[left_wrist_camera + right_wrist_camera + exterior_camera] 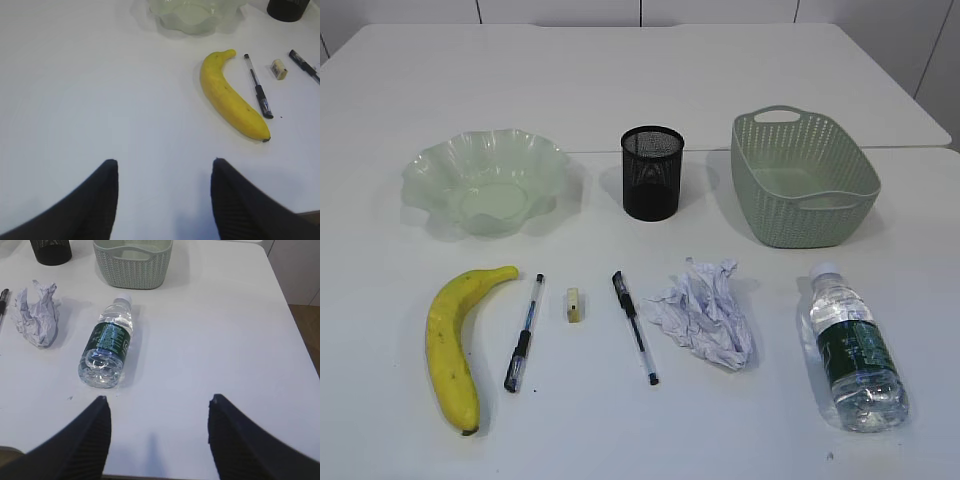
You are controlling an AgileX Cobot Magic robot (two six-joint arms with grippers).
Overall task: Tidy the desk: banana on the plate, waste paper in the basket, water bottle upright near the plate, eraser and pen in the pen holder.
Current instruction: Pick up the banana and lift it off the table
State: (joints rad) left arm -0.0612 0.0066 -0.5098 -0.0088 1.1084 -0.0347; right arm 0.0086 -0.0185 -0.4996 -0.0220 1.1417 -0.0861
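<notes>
Both sets of jaws are standing wide apart and holding nothing; each gripper is hovering over bare white desk [640,440], left gripper [164,200] near the front-left edge, right gripper [157,440] near the front-right edge.

Front row, all lying flat on the desk:
- banana [454,345] is sitting far left, stem end pointing toward the plate, blossom end toward the front.
- pen with black grip [523,333] is lying just right of the banana, not touching it.
- small cream eraser [575,305] is sitting between the two pens, apart from both.
- second pen, black cap [635,327], is lying right of the eraser, cap end pointing away.
- crumpled waste paper [705,312] is sitting right of that pen, near but apart.
- water bottle [853,350] is lying on its side far right, white cap pointing toward the basket, green label facing up.

Back row:
- pale green wavy-edged plate [425,170] is sitting left, behind the banana.
- black mesh pen holder [652,172] is standing upright in the middle.
- pale green woven-pattern plastic basket [805,220] is sitting right, behind the bottle.
</notes>
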